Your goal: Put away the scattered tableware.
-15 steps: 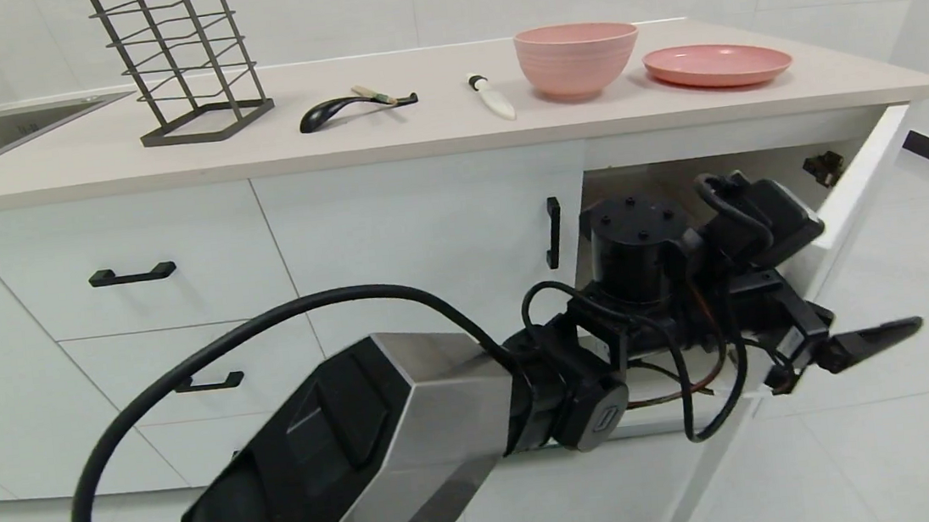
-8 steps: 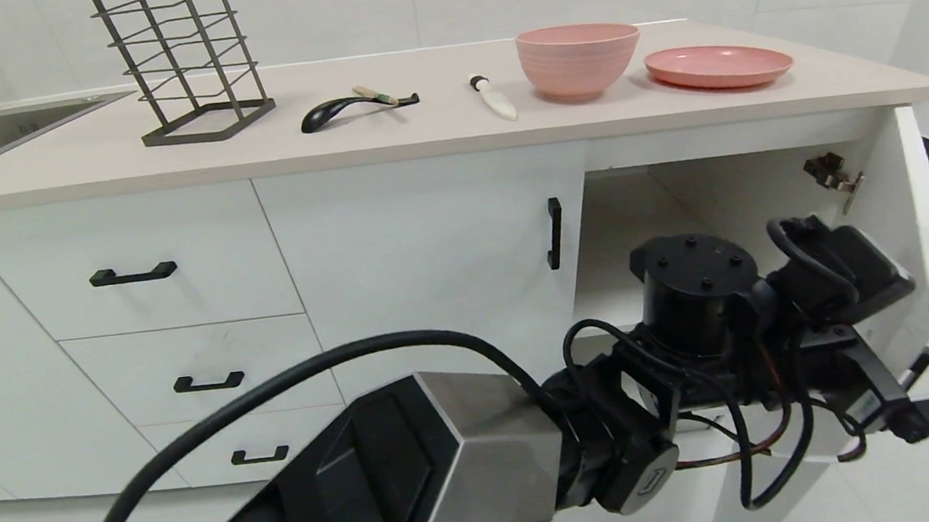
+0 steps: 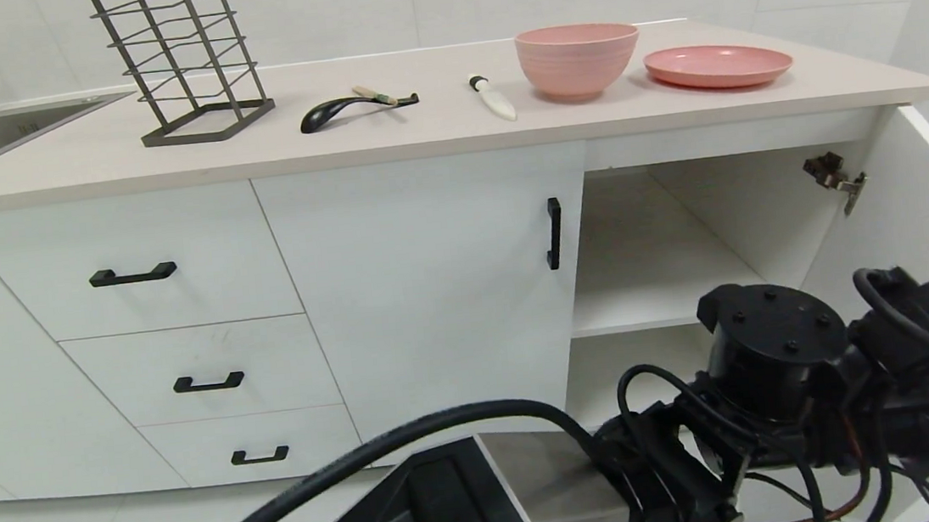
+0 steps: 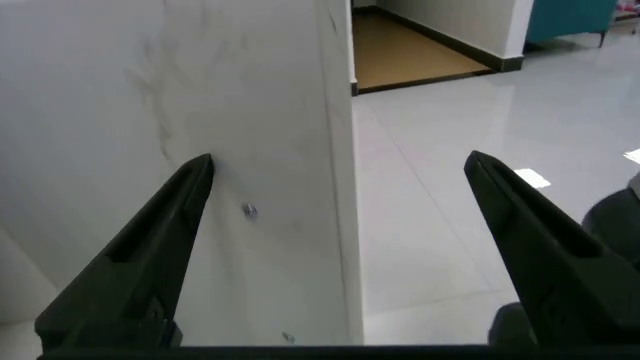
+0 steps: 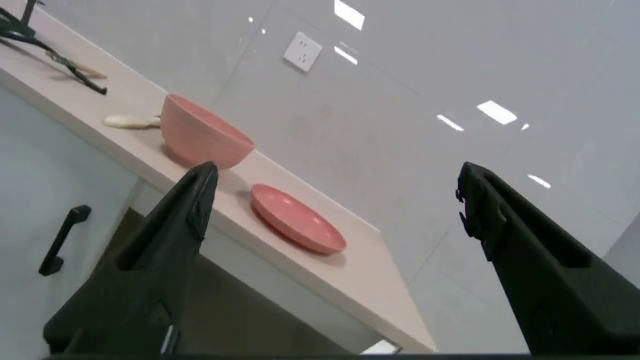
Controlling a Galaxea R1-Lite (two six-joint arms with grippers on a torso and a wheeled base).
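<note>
The left tool [image 4: 340,170] and right tool [image 5: 335,175] both gape empty; the left faces the open white cabinet door [image 4: 150,100] edge-on. The round pink bowl [image 3: 578,58] and flat pink plate [image 3: 717,64] sit at one o'clock on the beige counter [image 3: 418,137]. Lifting carelessly could bump that door shut.

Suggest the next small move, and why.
Probably raise the right gripper toward the pink plate: the cabinet door stands wide open, that gripper is open and holds nothing, and the plate lies on the counter right above the opening.
</note>
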